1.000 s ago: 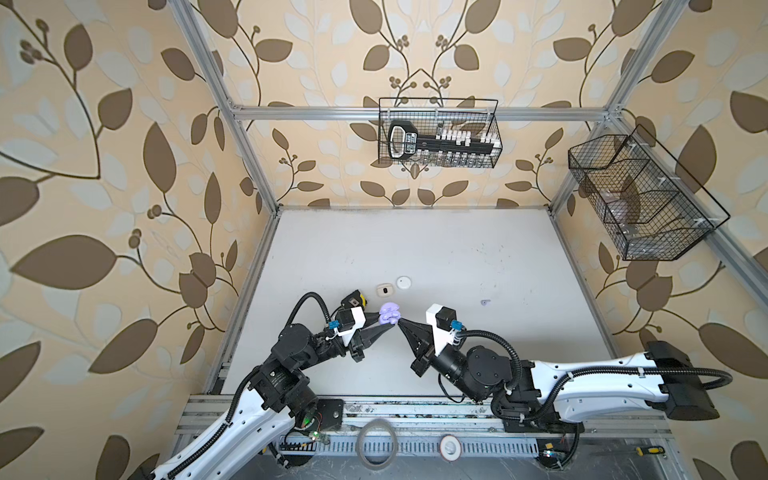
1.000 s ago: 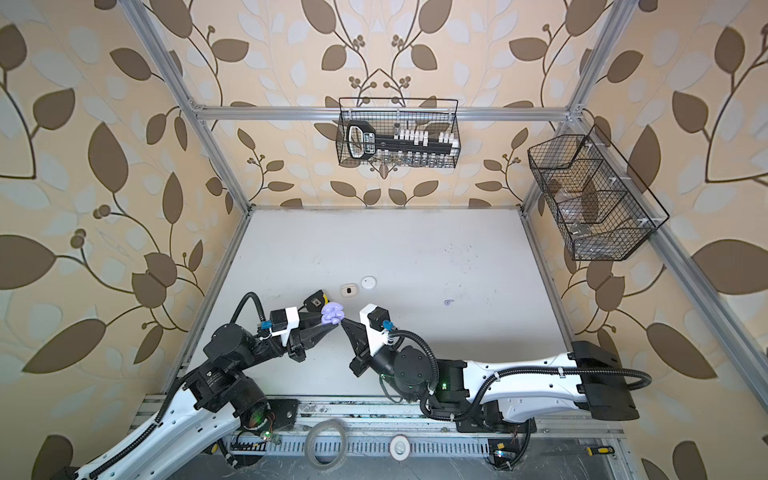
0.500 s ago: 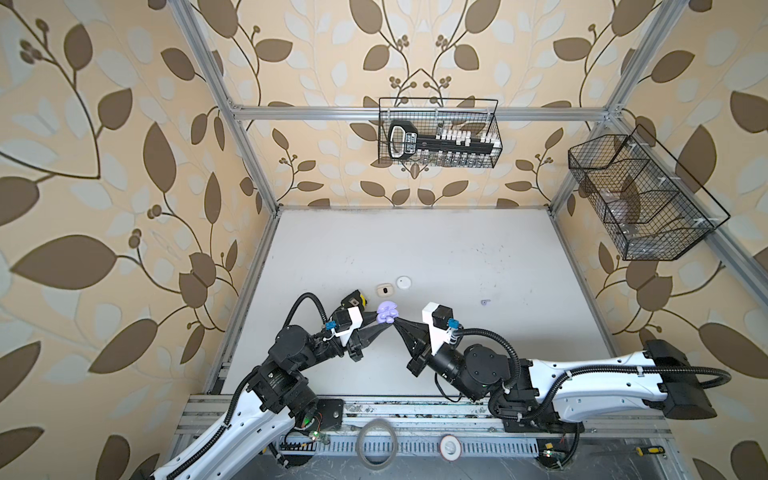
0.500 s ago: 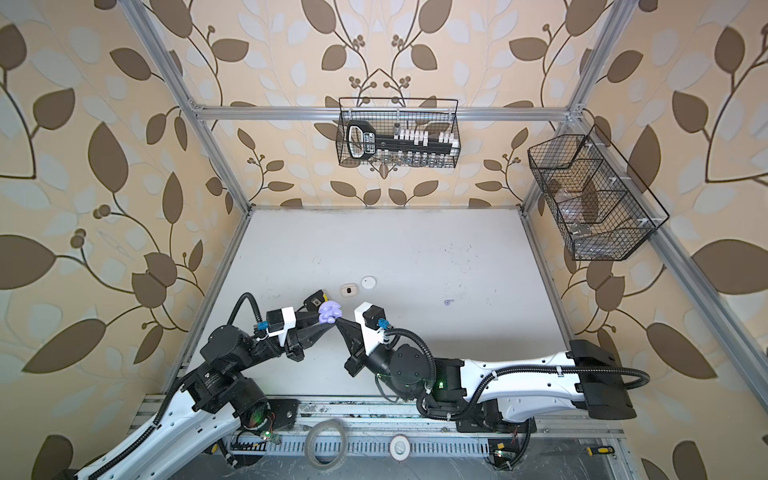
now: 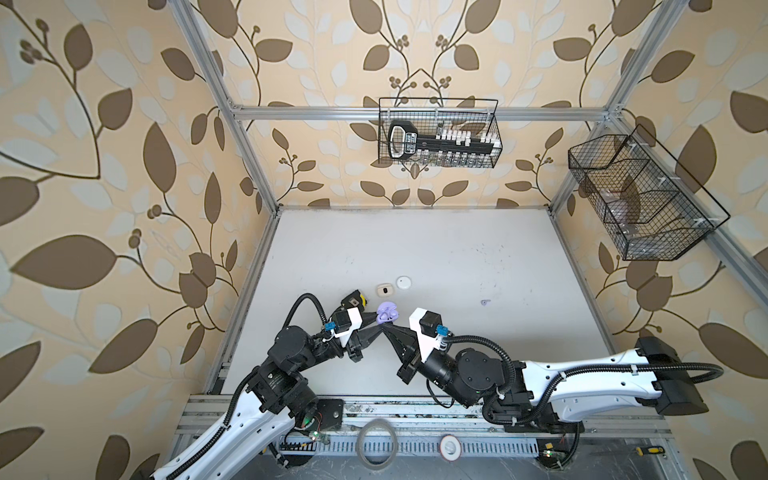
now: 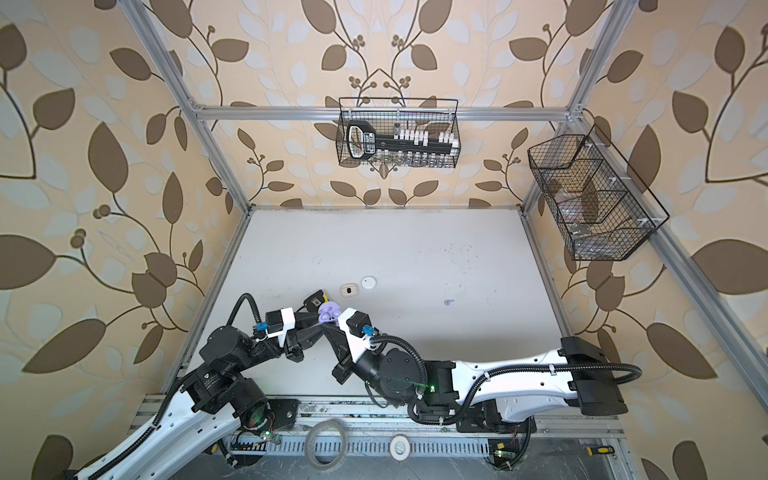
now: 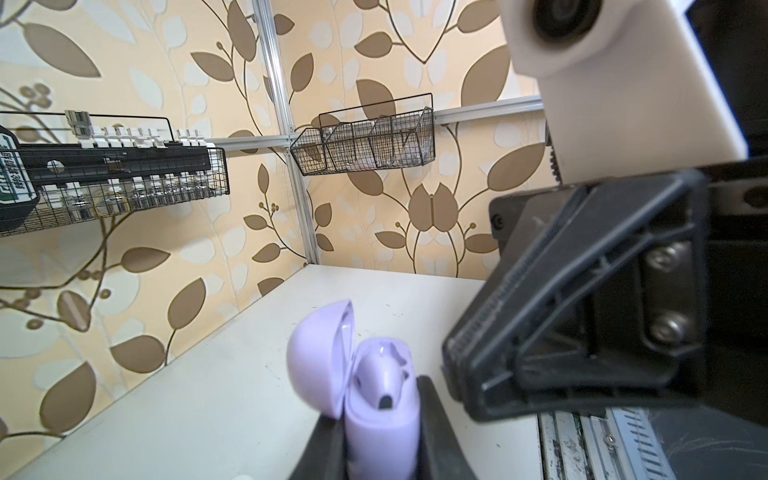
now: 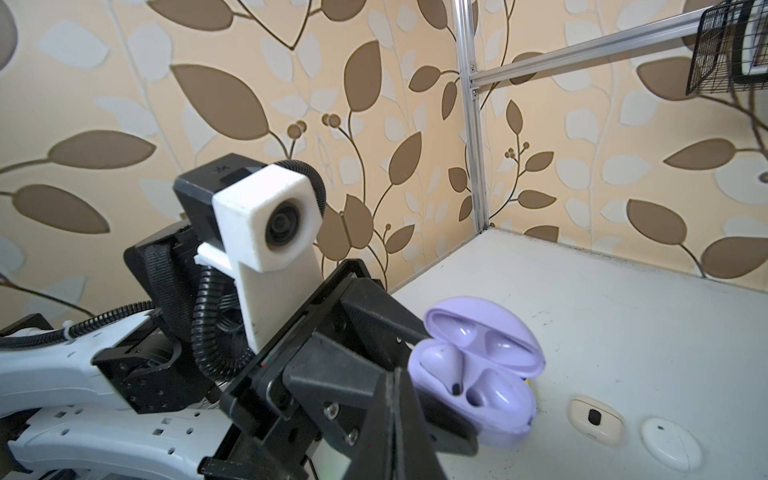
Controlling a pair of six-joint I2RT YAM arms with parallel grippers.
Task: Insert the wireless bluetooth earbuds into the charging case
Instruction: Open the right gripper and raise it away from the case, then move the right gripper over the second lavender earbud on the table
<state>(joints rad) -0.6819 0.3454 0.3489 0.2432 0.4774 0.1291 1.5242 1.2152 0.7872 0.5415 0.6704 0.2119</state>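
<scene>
- The left gripper (image 7: 380, 444) is clamped on the lavender charging case (image 8: 494, 417), with 1 finger on each side of its base. The lid stands hinged open.
- 1 lavender earbud (image 8: 441, 360) sits in the socket nearer the left gripper's body, its black tip showing. The other socket is empty.
- The right gripper (image 5: 386, 328) is closed, with nothing seen between its jaws and its tip just beside the case's base.
- A loose lavender earbud (image 5: 485, 302) lies on the table (image 5: 457, 257), well apart from the right gripper and off to its right.
- A cream case (image 8: 595, 419) and a white round case (image 8: 670, 444) lie side by side, a little beyond both grippers' fingertips.
</scene>
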